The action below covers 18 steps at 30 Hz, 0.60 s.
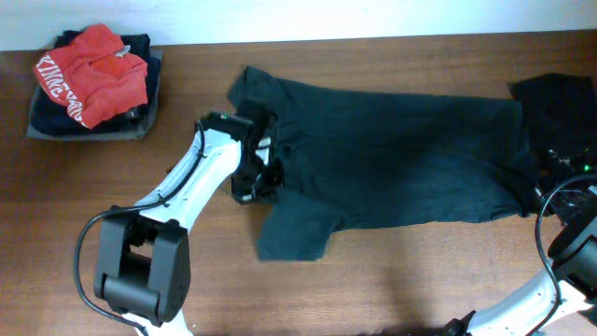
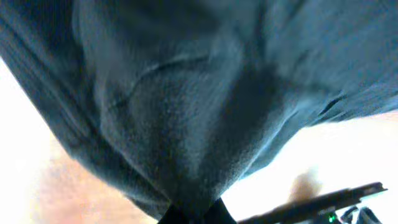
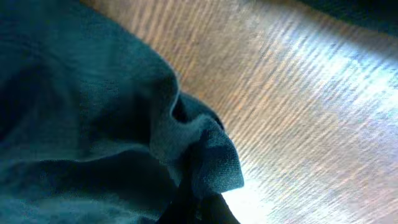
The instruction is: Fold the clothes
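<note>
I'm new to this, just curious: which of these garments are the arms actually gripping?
The dark teal-grey T-shirt spread mid-table; left gripper and right gripper both pinch it. The red garment and the black garment lie ungripped at the corners.

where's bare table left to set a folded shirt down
Free: the table strip in front of the teal shirt, between the left arm and right arm; also the wood between the red-topped pile and the shirt. Crowded: the right end, by the black garment.
</note>
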Tool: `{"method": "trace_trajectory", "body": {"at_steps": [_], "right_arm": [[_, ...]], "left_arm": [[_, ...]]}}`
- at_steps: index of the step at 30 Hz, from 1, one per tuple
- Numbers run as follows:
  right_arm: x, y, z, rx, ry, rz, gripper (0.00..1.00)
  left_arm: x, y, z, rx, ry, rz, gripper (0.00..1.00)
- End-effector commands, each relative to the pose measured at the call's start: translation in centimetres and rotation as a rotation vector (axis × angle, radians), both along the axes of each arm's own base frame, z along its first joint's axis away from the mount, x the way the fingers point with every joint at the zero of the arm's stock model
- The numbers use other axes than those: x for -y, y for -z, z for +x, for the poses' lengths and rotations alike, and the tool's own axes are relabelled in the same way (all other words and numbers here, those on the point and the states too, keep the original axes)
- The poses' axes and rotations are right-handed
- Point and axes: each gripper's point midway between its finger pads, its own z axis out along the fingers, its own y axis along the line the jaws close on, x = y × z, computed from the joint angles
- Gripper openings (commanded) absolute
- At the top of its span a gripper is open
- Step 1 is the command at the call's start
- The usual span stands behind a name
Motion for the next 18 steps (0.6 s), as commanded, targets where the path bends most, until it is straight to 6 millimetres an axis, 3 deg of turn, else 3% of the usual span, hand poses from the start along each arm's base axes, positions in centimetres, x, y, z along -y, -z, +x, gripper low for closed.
{"method": "trace_trajectory", "body": {"at_steps": [1,8,15,18], "right_arm": [[0.2,-2.0,1.9,0.088,0.011,-0.003,0.04],[0.1,-3.0,4.2,0.201,0.006,0.023,0.04],[0.3,-4.1,8.0,0.387,-0.020,0.033,0.04],[-0.4,-4.6,10.1,0.447,-0.048,0.025,0.04]], "left_arm": [[-0.7,-2.2,3.8,0.143,0.014,0.031,0.01],[-3.5,-3.8,8.6,0.290,-0.057,0.027,0.01],[-7.7,-4.6,12.6,0.402,-0.164,0.018,0.01],[-8.2,-5.3,14.4,0.471,-0.184,0.004,0.01]]}}
